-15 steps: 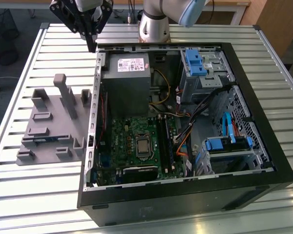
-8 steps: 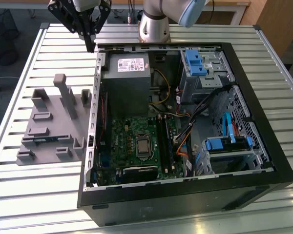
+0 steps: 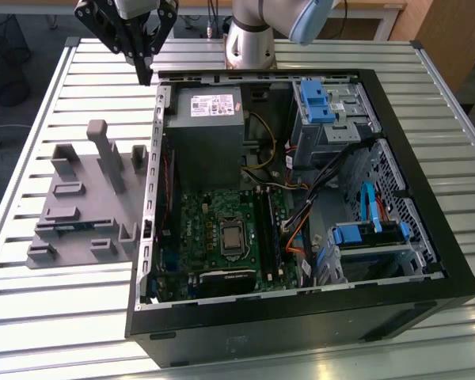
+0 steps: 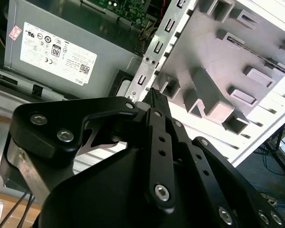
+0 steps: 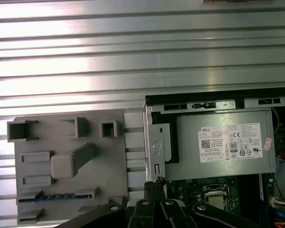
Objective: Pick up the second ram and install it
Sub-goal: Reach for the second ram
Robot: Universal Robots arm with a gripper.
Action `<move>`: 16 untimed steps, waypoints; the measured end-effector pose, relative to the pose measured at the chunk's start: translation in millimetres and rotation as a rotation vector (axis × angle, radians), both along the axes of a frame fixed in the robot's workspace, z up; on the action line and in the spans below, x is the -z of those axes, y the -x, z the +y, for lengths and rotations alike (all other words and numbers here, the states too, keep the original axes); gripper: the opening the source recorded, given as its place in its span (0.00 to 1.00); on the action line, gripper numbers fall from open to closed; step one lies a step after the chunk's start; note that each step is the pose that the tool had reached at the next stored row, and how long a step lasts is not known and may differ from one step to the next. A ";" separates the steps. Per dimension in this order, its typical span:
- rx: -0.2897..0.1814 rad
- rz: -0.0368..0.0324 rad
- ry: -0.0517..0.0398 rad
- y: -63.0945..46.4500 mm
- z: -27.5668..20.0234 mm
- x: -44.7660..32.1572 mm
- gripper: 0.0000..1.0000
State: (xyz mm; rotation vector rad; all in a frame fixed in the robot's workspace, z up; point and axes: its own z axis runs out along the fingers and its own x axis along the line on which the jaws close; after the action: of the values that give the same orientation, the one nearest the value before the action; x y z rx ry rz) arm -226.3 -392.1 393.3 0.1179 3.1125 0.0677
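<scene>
While fingers (image 4: 156, 118) look pinched together with nothing between, gripper (image 3: 146, 75) hangs above case (image 3: 301, 317) corner by power supply (image 3: 206, 134). Second ram (image 5: 57, 196) sits in slot of grey fixture tray (image 5: 109, 161) on slatted table (image 3: 63, 317), beside case, well apart from gripper. Step, my read: approach for pick, 0 contact yet. Pick likely needs jaws opened, lined along stick, clear of tray's upright posts.

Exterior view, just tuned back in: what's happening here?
The arm's gripper hangs shut and empty by the edge of the open computer case, on the side facing the grey fixture tray. The second ram sits in the tray, seen in the first wrist view, not yet picked up.
</scene>
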 end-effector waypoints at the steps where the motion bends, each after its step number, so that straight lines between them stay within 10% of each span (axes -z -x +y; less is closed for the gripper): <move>1: 0.000 0.0000 0.0000 0.5 0.0 0.0 0.11; 16: 0.000 0.0000 0.0000 8.1 0.0 0.0 0.11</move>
State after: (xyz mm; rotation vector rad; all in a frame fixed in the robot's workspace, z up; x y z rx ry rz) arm -234.4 -392.1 393.3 0.1180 3.1125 0.0676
